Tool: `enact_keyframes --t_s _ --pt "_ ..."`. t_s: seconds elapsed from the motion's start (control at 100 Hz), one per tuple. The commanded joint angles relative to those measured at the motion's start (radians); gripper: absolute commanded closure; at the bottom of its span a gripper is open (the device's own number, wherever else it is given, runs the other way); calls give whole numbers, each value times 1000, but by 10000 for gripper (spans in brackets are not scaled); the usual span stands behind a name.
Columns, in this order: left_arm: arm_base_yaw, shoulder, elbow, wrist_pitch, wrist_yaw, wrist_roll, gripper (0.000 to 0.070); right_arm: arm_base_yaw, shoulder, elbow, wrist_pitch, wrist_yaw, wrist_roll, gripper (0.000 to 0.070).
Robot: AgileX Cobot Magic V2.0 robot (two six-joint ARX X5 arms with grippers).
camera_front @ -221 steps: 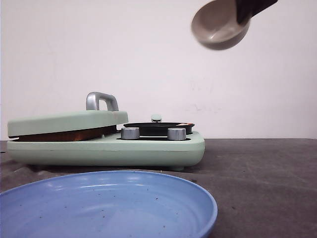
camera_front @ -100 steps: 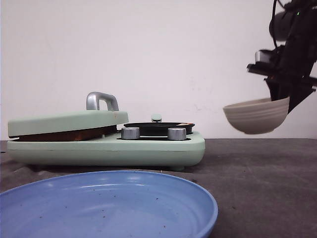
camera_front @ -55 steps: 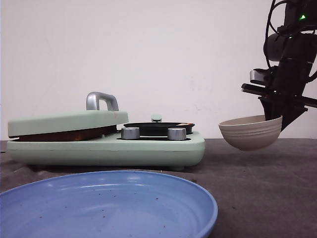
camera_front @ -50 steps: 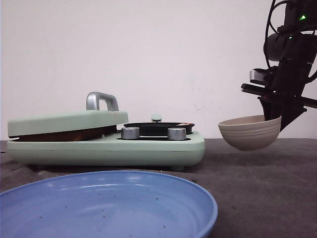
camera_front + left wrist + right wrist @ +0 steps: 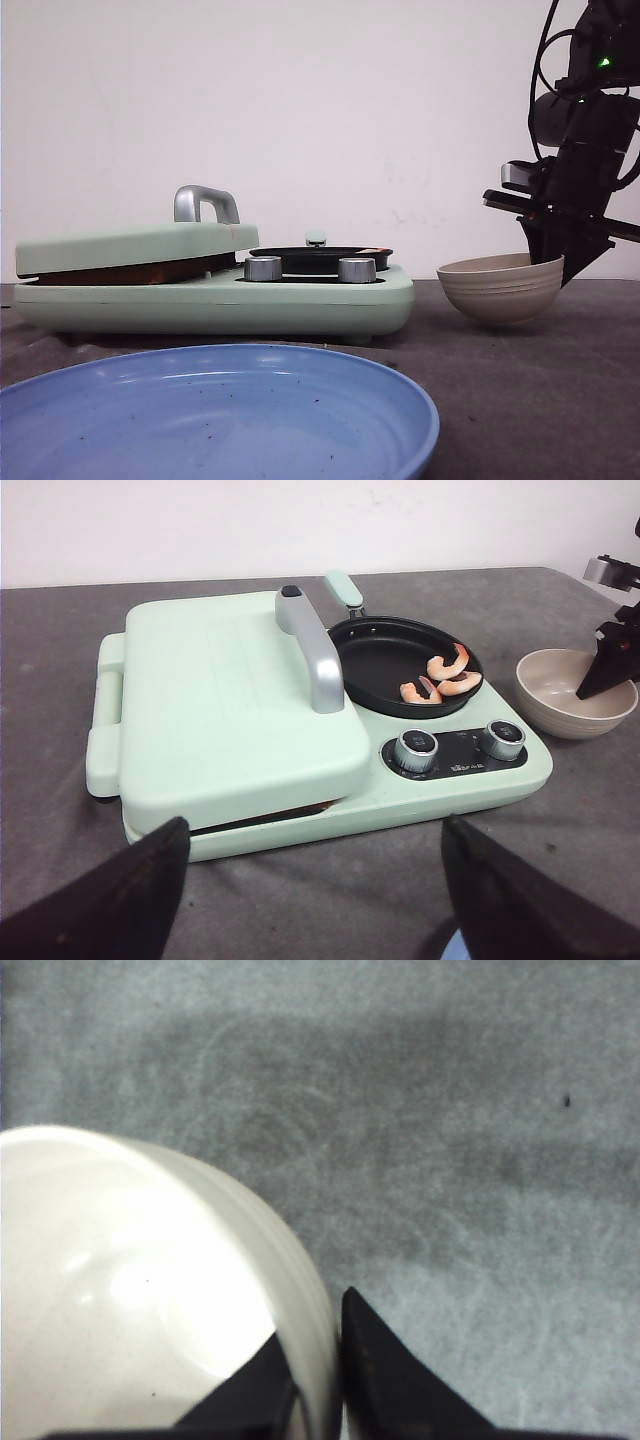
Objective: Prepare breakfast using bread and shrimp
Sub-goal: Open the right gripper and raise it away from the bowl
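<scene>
Three pink-orange shrimp lie in the black round pan of the pale green cooker. Its lid is down. A brown strip shows in the gap under the lid, and I cannot tell whether it is the bread. My right gripper is shut on the rim of an empty beige bowl, which is down at the table to the right of the cooker. My left gripper hangs open in front of the cooker with nothing between its fingers.
A large empty blue plate lies nearest the front, before the cooker. Two silver knobs sit on the cooker's front and a grey handle on its lid. The table is covered by a dark grey mat.
My right gripper has carried the bowl from high above the pan down and to the right, until it reaches the table beside the cooker. The cooker and the plate have not moved.
</scene>
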State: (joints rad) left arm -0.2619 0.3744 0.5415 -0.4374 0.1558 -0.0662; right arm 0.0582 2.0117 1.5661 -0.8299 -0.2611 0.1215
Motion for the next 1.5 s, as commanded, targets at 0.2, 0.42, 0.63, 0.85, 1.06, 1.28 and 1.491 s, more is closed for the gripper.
enact_keyframes --t_s 0.2,0.42,0.63,0.85,1.06,1.28,1.491 --pt "-1 4 8 9 -2 -2 267 2 27 16 -2 0 14 695" --pt "-1 4 8 6 -2 -2 267 2 27 16 -4 0 13 446" --pt "-1 4 8 6 -2 -2 267 2 27 16 -9 4 1 349" --pt "-1 4 8 6 -2 -2 267 -4 2 18 -28 12 -16 349" --pt "-1 4 8 6 -2 -2 267 -15 -94 18 -19 29 -31 349" --pt "-1 4 8 8 -2 -34 267 -16 -250 18 -10 24 -37 350" --pt "-1 4 8 10 -1 -57 267 -14 -435 18 12 -54 -28 352"
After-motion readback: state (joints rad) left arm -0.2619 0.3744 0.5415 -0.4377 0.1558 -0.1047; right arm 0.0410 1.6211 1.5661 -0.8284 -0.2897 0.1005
